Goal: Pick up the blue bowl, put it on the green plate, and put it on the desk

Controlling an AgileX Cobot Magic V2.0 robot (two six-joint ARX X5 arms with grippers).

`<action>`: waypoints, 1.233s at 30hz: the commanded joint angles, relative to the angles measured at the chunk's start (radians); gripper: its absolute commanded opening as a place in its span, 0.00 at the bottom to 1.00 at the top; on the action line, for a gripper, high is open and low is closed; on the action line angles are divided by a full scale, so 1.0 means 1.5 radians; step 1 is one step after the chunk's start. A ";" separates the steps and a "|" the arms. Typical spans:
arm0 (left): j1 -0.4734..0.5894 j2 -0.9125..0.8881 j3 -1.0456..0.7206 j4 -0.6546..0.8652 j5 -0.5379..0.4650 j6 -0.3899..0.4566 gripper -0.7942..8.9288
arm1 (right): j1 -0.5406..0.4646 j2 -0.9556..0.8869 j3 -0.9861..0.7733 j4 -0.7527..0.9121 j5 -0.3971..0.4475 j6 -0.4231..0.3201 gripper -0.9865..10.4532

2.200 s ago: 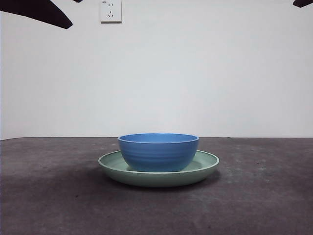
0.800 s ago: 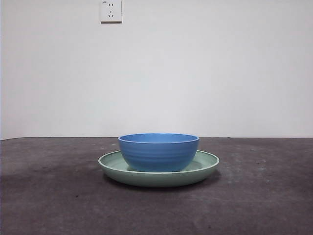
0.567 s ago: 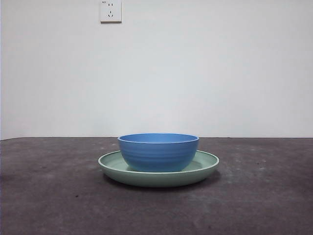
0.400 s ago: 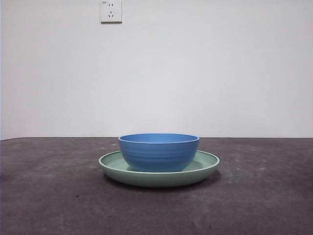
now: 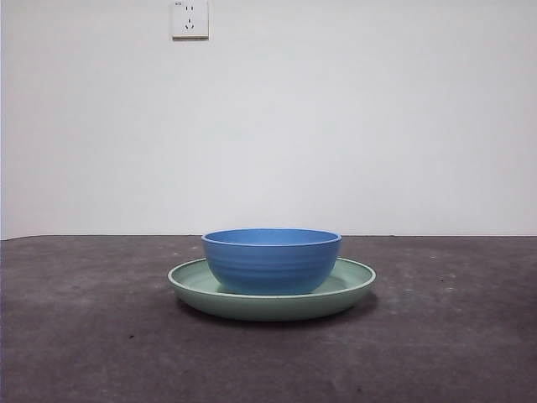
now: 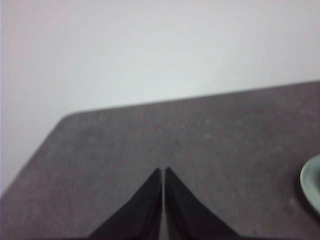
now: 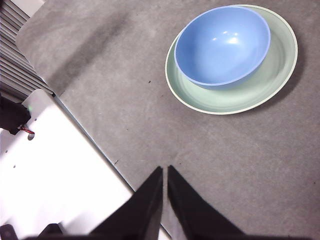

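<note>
The blue bowl [image 5: 272, 260] stands upright in the green plate [image 5: 352, 287], which rests on the desk [image 5: 92, 336] at the middle of the front view. In the right wrist view the bowl [image 7: 222, 45] sits toward one side of the plate [image 7: 280, 65], far from my right gripper [image 7: 164, 170], which is shut and empty near the desk's edge. My left gripper [image 6: 163, 171] is shut and empty over bare desk [image 6: 225, 140]; only a sliver of the plate [image 6: 312, 187] shows at that picture's edge. Neither arm shows in the front view.
A white wall with a socket [image 5: 190, 18] stands behind the desk. In the right wrist view a white base panel [image 7: 55, 175] lies past the desk's edge.
Early on, black arm tips showed at both top corners of the front view; they have left the picture. The bowl and plate have not moved.
</note>
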 commanded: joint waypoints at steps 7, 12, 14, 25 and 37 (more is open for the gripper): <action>0.002 -0.049 -0.081 0.009 -0.004 -0.007 0.09 | 0.004 0.004 0.012 0.007 -0.001 -0.007 0.09; 0.002 -0.049 -0.106 0.009 -0.005 -0.012 0.09 | 0.004 0.004 0.012 0.007 -0.001 -0.007 0.09; 0.002 -0.049 -0.117 0.009 -0.005 -0.018 0.09 | 0.004 0.004 0.012 0.007 -0.001 -0.007 0.09; 0.002 -0.049 -0.149 0.011 -0.005 -0.022 0.09 | 0.004 0.004 0.012 0.007 -0.001 -0.007 0.09; 0.002 -0.049 -0.149 0.011 -0.004 -0.022 0.09 | 0.004 0.004 0.012 0.007 -0.001 -0.007 0.09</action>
